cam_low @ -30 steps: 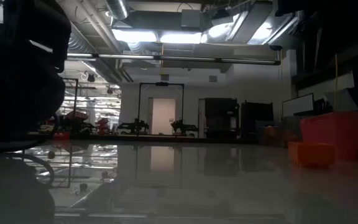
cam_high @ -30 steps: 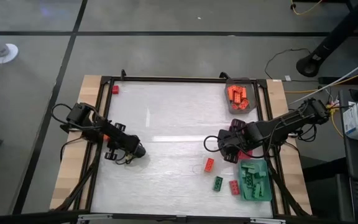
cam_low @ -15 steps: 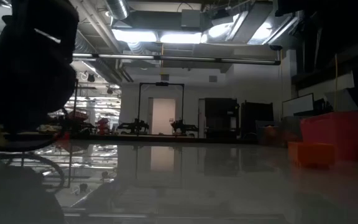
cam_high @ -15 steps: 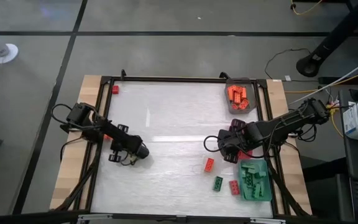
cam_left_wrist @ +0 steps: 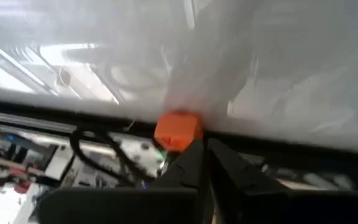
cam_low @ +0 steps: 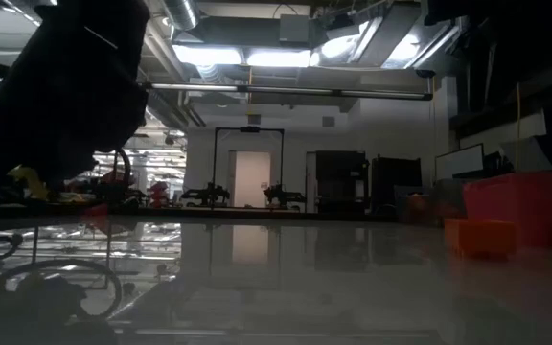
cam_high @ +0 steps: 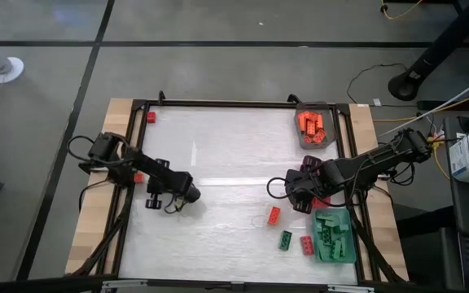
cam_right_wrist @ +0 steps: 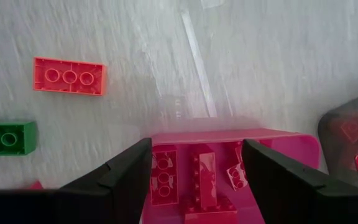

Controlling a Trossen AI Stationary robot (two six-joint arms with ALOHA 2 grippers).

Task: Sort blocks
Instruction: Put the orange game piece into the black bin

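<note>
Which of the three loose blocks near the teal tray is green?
The middle block: green, it lies between the red-orange one and the red one beside the teal tray.

Small studded plastic toy bricks: an orange one [cam_left_wrist: 178,130] sits at the tips of the closed left gripper [cam_left_wrist: 205,148]; below the open right gripper [cam_right_wrist: 194,163], red ones [cam_right_wrist: 206,171] fill the pink tray, a red three-stud brick [cam_right_wrist: 69,77] and a green one [cam_right_wrist: 6,137] lie flat beyond it

White table [cam_high: 218,155] w/ grey tray [cam_high: 313,129], pink tray [cam_right_wrist: 229,155], teal tray [cam_high: 333,236], loose blocks [cam_high: 274,215].
</note>
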